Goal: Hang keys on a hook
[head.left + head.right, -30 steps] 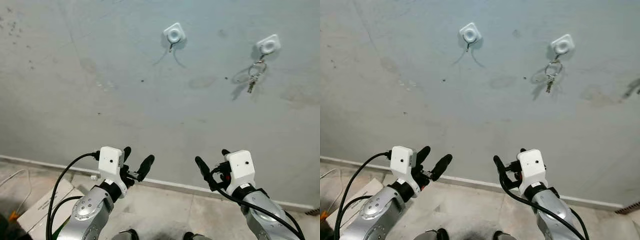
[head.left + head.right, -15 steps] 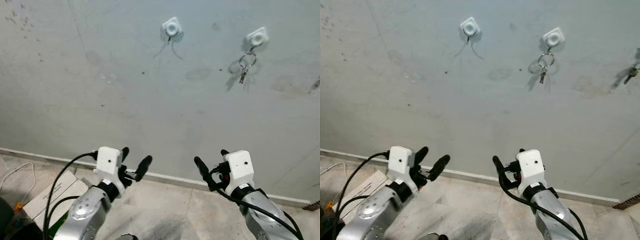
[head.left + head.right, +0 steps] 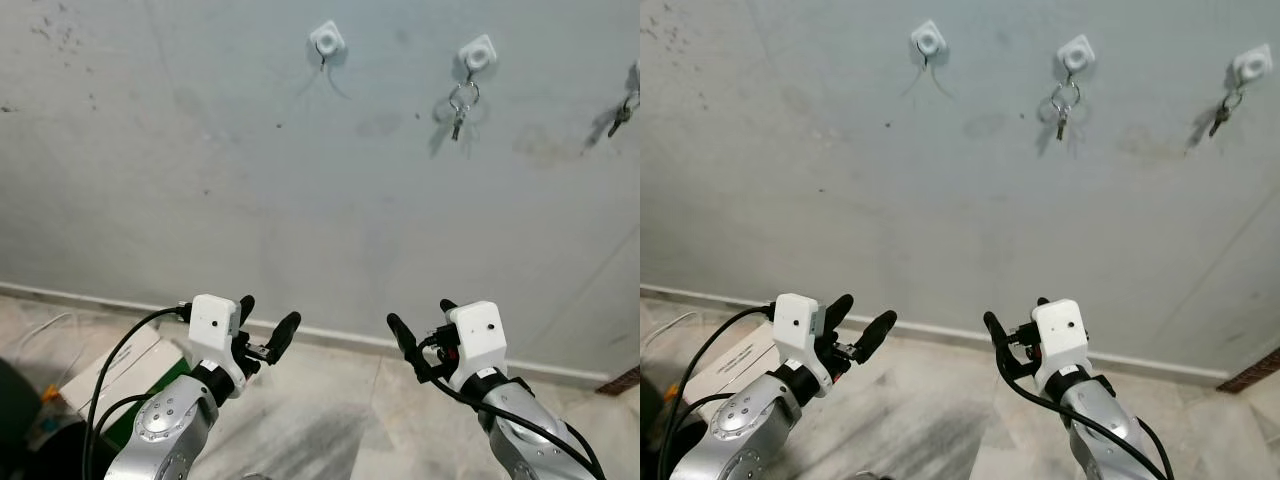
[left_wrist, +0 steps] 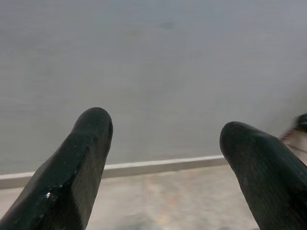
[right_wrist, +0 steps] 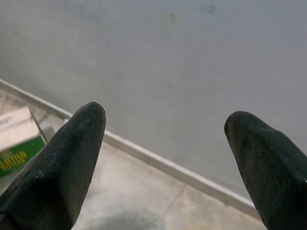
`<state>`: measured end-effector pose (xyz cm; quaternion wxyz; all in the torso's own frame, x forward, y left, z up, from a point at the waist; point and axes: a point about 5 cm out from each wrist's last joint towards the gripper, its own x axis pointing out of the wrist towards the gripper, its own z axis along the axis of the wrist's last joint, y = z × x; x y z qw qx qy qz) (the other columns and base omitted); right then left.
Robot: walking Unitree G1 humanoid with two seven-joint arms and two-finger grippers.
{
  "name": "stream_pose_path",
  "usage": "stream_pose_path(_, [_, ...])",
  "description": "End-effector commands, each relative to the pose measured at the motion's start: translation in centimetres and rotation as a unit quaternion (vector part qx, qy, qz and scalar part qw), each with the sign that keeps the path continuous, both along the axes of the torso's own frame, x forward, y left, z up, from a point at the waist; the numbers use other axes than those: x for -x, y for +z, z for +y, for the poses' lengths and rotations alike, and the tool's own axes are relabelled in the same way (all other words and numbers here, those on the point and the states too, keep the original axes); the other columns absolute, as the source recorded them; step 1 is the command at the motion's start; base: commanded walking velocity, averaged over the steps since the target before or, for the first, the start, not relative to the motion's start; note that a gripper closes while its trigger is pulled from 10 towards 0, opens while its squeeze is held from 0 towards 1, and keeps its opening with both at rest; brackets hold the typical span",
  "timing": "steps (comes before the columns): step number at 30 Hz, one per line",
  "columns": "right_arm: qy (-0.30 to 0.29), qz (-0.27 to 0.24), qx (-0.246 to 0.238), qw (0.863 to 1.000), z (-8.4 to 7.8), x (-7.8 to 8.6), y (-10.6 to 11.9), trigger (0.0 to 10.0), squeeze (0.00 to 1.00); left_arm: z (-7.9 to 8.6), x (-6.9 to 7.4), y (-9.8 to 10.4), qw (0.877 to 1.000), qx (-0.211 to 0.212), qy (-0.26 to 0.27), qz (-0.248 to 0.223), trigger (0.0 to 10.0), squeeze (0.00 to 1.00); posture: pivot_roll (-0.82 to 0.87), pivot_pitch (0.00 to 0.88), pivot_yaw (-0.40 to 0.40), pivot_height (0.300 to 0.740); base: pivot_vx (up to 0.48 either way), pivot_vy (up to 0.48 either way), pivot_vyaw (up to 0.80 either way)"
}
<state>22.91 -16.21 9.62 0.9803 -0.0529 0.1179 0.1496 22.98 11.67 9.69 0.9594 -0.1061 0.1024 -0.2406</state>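
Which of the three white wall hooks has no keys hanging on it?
The leftmost hook is bare. The middle hook carries a key ring with keys, and the rightmost hook also holds keys.

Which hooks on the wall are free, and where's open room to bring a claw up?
Free: the leftmost hook, bare wall all around it. Taken: the middle hook with keys, and the right hook with another set of keys. The wide wall stretch below the hooks, above both open claws, left claw and right claw, is unobstructed.
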Motion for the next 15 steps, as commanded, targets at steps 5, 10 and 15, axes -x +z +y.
stream_pose_path(5, [0.000,-0.003,-0.004,1.000,0.18,-0.01,0.15,10.0,0.00,0.49,-0.07,0.00,1.000,-0.009,0.004,0.001,10.0,0.00,-0.10,0.085,0.029,0.740,-0.254,0.000,0.00])
stream_pose_path(10, [0.000,-0.003,-0.005,1.000,0.23,-0.07,0.22,10.0,0.00,0.55,-0.13,0.06,1.000,-0.009,0.003,0.001,10.0,0.00,-0.10,0.093,0.029,0.740,-0.255,0.000,0.00])
stream_pose_path(15, [0.000,-0.003,-0.005,1.000,0.24,-0.13,0.23,10.0,0.00,0.52,-0.19,0.08,1.000,-0.009,0.003,0.001,10.0,0.00,-0.10,0.095,0.030,0.740,-0.253,0.000,-0.18])
